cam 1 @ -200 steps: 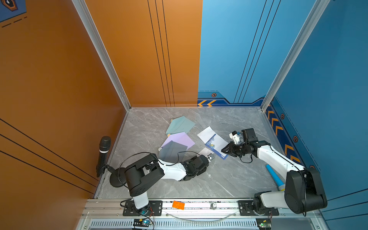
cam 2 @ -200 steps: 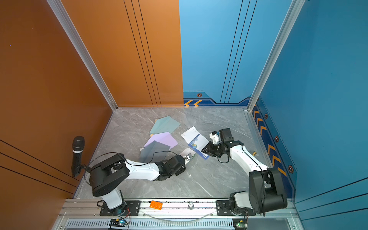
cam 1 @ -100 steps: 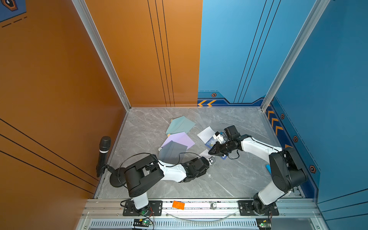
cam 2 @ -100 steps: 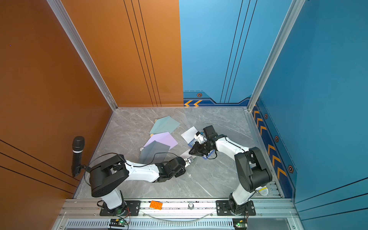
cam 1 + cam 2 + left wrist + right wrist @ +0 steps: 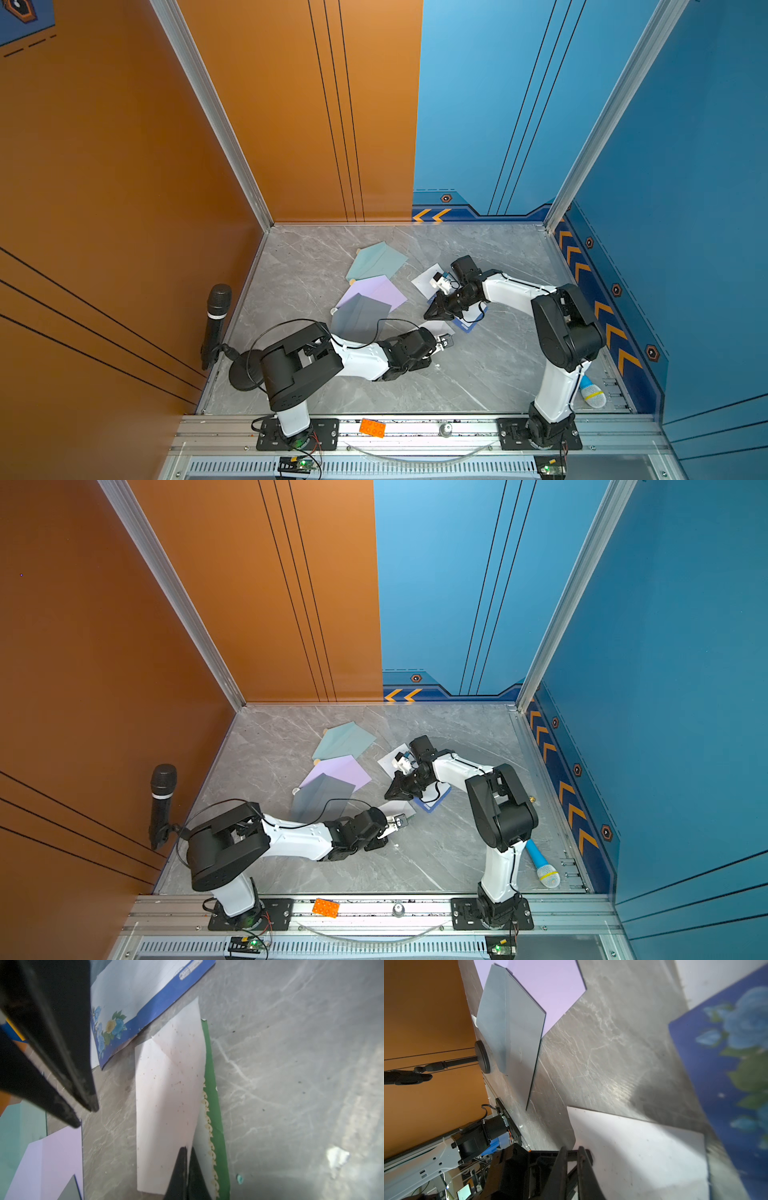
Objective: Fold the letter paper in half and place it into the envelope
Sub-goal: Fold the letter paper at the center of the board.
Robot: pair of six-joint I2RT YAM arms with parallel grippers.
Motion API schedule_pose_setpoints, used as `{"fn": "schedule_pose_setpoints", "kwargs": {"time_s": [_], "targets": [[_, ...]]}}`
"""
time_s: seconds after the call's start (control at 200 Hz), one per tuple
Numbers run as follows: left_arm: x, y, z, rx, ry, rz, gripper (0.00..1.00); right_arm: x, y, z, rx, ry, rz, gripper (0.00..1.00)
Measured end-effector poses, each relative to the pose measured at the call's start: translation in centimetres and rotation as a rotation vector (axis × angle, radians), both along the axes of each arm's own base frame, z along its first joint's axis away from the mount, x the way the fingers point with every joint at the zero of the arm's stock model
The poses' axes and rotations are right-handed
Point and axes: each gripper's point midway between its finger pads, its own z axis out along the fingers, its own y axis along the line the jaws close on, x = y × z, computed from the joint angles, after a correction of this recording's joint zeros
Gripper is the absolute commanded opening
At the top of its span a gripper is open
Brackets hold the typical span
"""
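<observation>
2 grippers meet at the green-bordered letter paper [image 5: 168, 1088], which lies mid-tabletop [image 5: 478, 374], a little toward the front edge. On 1 short end the left gripper [image 5: 187, 1150] is clamped tight. The sheet's long axis runs away from those fingers toward the blue floral sheet [image 5: 133, 991], pointing, as far as the top views tell, at the right edge. Just beside its rearward long edge hangs the right gripper [image 5: 573, 1151], jaws slightly apart and seemingly empty, well placed for the next pinch.

Bright even overhead light, soft shadows, glare on marble tabletop [image 5: 616, 1086], near floral paper [image 5: 726, 1068] blurred
</observation>
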Motion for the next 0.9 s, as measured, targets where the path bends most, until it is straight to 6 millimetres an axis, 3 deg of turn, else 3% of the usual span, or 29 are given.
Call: {"fn": "schedule_pose_setpoints", "kwargs": {"time_s": [0.185,0.676,0.901], "targets": [[0.1,0.0,0.0,0.022,-0.010,-0.042,0.00,-0.2,0.7,-0.3,-0.012,0.024,0.035,0.12],[0.6,0.3,0.0,0.038,0.004,-0.130,0.00,-1.7,0.2,-0.7,-0.070,0.054,0.090,0.11],[0.6,0.3,0.0,0.046,-0.002,-0.144,0.00,-1.4,1.2,-1.3,-0.094,0.046,0.113,0.10]]}}
